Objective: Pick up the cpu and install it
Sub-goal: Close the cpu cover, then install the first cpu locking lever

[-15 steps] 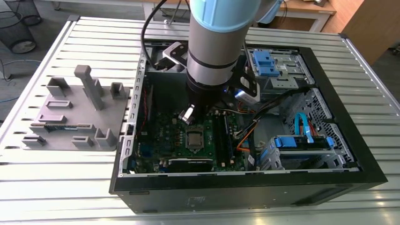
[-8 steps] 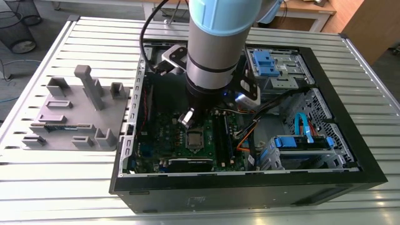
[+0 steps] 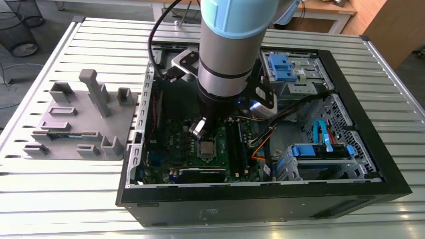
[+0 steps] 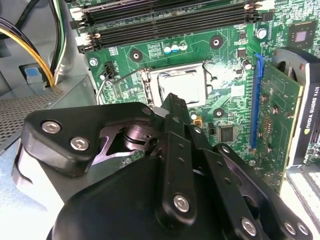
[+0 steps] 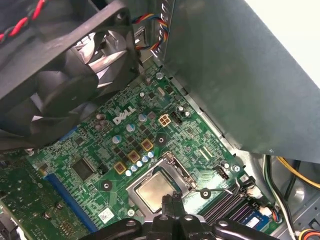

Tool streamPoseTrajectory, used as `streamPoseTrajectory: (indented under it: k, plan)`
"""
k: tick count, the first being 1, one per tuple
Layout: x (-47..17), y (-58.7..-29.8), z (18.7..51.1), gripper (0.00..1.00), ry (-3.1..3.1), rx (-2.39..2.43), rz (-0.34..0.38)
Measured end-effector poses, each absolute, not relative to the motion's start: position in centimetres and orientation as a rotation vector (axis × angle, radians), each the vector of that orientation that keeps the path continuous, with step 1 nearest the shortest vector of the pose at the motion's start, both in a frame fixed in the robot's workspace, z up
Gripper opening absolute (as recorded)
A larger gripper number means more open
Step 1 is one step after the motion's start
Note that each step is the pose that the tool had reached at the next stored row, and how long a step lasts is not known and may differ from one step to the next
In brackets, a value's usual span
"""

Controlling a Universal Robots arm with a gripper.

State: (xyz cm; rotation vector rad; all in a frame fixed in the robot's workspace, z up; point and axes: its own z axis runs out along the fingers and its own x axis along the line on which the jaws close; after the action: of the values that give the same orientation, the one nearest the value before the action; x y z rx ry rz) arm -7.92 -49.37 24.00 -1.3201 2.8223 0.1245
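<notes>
The motherboard (image 5: 125, 140) is green with a blue slot (image 5: 67, 197); the cpu (image 5: 154, 190) is silver. The gripper (image 4: 172, 102) and case (image 3: 265, 209) are black, the tray (image 3: 73, 124) grey. The arm (image 3: 229, 45) is pale blue over silver.

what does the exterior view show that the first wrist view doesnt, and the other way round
Exterior view adds: the grey tray on the slatted table, the blue drive brackets and the arm.
First wrist view adds: the black fan over the board's far corner.
Shared: the square silver cpu on the green board, with the claw close above it.
</notes>
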Motion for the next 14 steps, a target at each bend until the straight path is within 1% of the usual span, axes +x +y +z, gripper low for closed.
streamPoseTrajectory:
  k: [14]
  plan:
    - [-7.95, -49.41, 24.12, 0.11, 2.819, -1.325, 0.126]
